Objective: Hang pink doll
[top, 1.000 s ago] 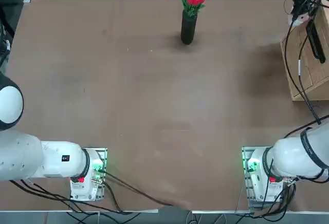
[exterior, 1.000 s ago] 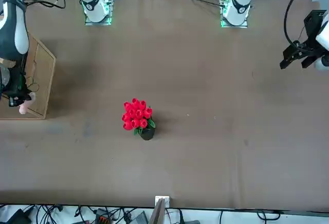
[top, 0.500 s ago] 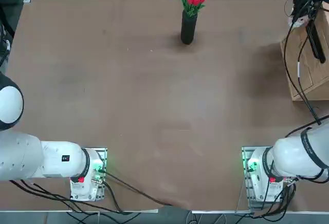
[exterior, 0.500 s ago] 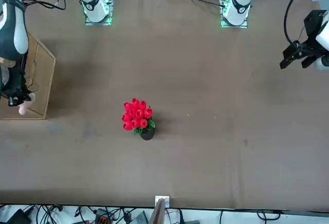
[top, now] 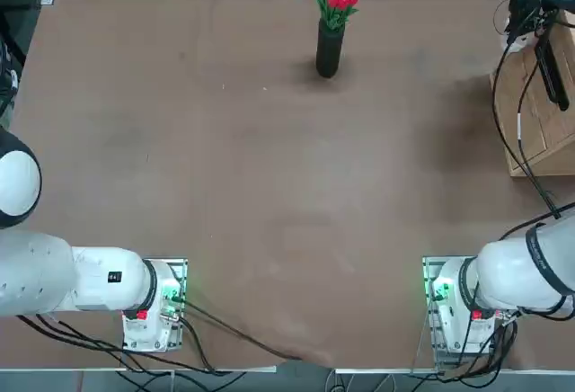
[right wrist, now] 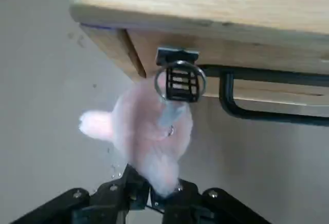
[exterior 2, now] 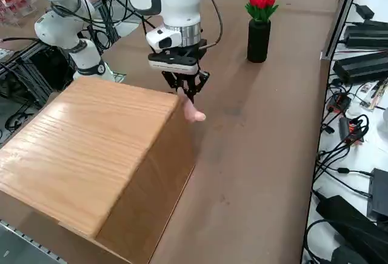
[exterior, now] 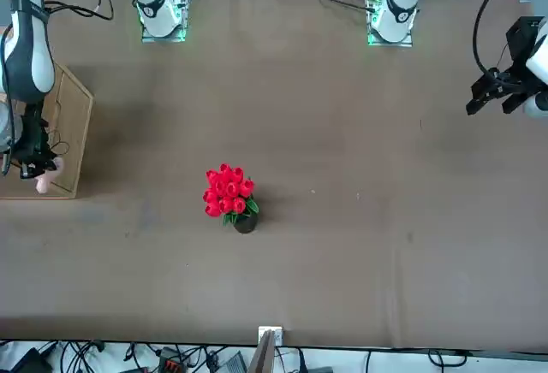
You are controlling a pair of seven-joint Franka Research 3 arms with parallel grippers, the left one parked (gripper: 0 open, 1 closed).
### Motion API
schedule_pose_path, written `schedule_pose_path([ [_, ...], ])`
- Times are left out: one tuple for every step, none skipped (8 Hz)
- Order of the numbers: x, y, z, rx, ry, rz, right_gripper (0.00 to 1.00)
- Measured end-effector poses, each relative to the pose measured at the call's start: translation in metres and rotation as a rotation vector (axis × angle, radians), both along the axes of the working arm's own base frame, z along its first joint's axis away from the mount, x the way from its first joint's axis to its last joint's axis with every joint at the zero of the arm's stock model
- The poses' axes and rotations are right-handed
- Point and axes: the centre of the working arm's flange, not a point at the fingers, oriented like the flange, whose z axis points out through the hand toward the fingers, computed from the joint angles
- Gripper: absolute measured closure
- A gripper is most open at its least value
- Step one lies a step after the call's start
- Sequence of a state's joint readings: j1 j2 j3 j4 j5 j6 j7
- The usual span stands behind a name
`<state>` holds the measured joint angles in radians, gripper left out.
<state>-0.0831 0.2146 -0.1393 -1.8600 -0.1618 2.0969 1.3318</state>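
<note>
Pale pink plush, the pink doll (right wrist: 149, 136), sits clamped between the fingertips of the right gripper (right wrist: 154, 185) at lower centre of the wrist view, directly against the black hook (right wrist: 179, 80) fixed under the edge of the wooden box (exterior 2: 91, 149). In the right side view the doll (exterior 2: 194, 115) hangs at centre frame beside the box's upper corner.

Risks, as judged:
- Releasing before the metal ring (right wrist: 180, 80) seats on the hook would drop the doll to the table (exterior 2: 254, 131).
- A sideways approach could push the ring off the hook.

Limits of view:
- Whether the ring already encircles the hook cannot be determined.
- The doll's limbs and face are indistinct.
- The overhead view hides the doll entirely.
</note>
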Motion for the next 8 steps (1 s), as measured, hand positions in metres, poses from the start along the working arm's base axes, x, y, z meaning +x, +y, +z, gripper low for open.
schedule_pose_path([
  [0.000,0.000,-0.001,0.000,-0.003,0.001,0.93],
  [0.001,-0.001,-0.001,-0.001,-0.004,0.005,0.81],
  [0.001,-0.001,0.000,-0.001,-0.005,0.018,0.61],
  [0.001,-0.003,0.001,-0.002,-0.005,0.032,0.43],
  [0.001,-0.004,0.002,-0.002,-0.007,0.041,0.22],
  [0.001,-0.003,0.006,-0.001,-0.009,0.051,0.04],
  [0.000,0.007,0.016,0.008,-0.003,0.098,0.00],
  [-0.002,0.029,0.035,0.046,0.017,0.183,0.00],
])
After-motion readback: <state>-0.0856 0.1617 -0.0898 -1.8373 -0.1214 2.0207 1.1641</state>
